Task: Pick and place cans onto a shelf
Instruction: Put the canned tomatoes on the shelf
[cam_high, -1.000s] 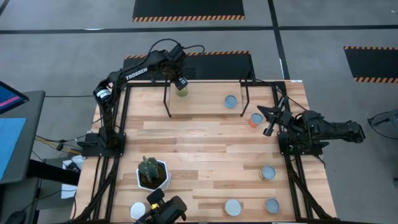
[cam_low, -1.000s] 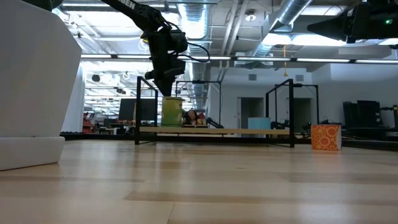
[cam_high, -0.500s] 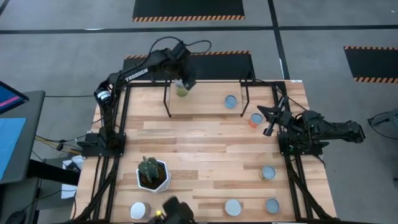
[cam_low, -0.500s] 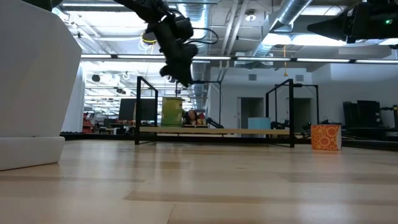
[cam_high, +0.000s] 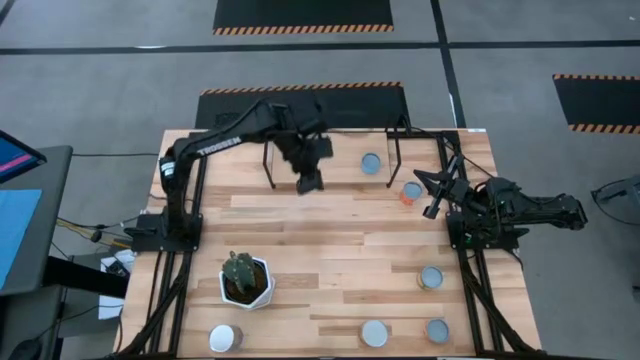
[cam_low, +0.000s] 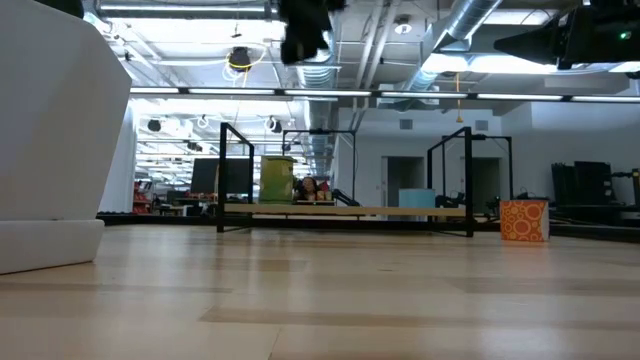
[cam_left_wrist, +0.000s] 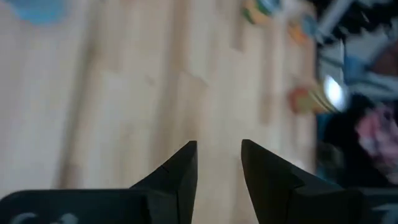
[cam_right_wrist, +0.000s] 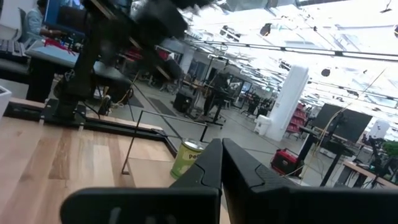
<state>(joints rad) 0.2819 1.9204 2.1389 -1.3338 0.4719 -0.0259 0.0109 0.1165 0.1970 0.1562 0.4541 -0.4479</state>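
Note:
A yellow-green can (cam_low: 277, 180) stands upright on the light-wood shelf (cam_low: 340, 211), near its left end; it also shows in the right wrist view (cam_right_wrist: 186, 158). A blue-topped can (cam_high: 371, 162) stands on the shelf toward its right end. An orange can (cam_high: 408, 191) stands on the table beside the shelf's right legs. My left gripper (cam_high: 308, 182) is open and empty (cam_left_wrist: 217, 146), high above the table just in front of the shelf. My right gripper (cam_high: 436, 200) is shut and empty at the right edge.
More cans stand near the front: two at the right (cam_high: 431, 277) (cam_high: 437, 330), one in the middle (cam_high: 375, 333), a white-topped one at the left (cam_high: 224, 338). A white pot with a cactus (cam_high: 245, 280) stands front left. The shelf's black legs (cam_high: 269, 165) stand up from the table.
My left gripper has risen from just above the yellow-green can and swung toward the table's right and near edge, ending high in front of the shelf. The can stays upright on the shelf where it was.

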